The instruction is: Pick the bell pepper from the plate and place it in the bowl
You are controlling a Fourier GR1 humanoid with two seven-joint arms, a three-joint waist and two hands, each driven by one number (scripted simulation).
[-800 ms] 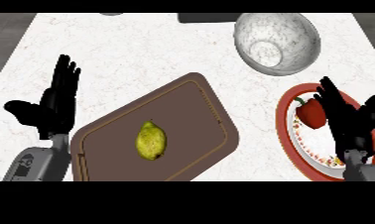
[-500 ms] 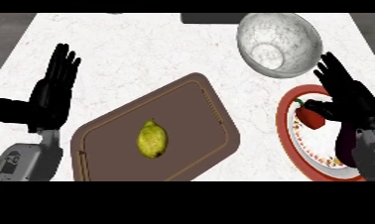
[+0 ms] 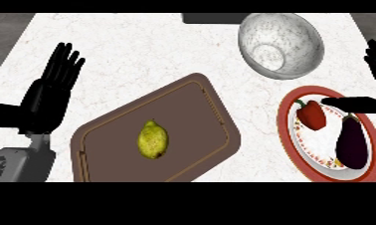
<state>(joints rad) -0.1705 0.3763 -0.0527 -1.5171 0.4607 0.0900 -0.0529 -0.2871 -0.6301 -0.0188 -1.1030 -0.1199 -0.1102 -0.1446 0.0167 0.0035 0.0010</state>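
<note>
A red bell pepper [image 3: 312, 115] with a green stem lies on the left part of a red-rimmed plate [image 3: 283, 122] at the right. A speckled grey bowl [image 3: 294, 36] stands behind the plate, with nothing in it. My right hand [image 3: 353, 102] is mostly past the view's right edge. Its thumb reaches in just right of the pepper without touching it, and its fingers show higher up at the edge, straight. My left hand [image 3: 46, 100] rests open at the far left, fingers up.
A dark purple eggplant [image 3: 351, 142] lies on the plate right of the pepper. A brown cutting board [image 3: 191, 119] with a yellow-green lemon [image 3: 152, 139] on it fills the centre. A dark object [image 3: 213, 18] sits at the counter's back edge.
My right hand has drawn off to the right, uncovering the pepper and the eggplant. The pepper stays on the plate. The left hand has barely shifted.
</note>
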